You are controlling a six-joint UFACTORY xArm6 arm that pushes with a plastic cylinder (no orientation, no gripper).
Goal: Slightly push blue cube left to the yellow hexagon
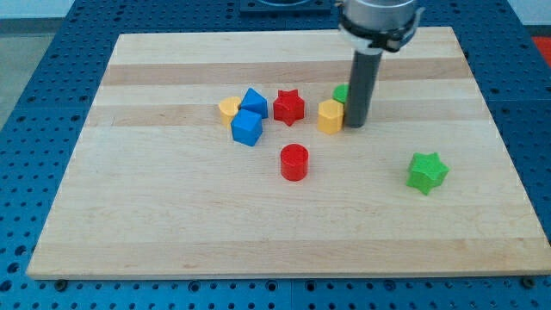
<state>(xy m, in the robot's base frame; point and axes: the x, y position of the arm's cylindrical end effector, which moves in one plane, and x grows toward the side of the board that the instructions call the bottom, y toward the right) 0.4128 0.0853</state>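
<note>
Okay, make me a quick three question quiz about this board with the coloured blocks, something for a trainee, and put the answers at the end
1. True or false: my tip rests just right of the yellow hexagon.
2. Which block lies nearest the view's bottom right? A) red star B) green star C) red cylinder
3. Fill in: the blue cube stands to the view's ___ of the yellow hexagon.

Key: 1 true; 2 B; 3 left

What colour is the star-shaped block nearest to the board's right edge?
Green star, shown in the camera view.
</note>
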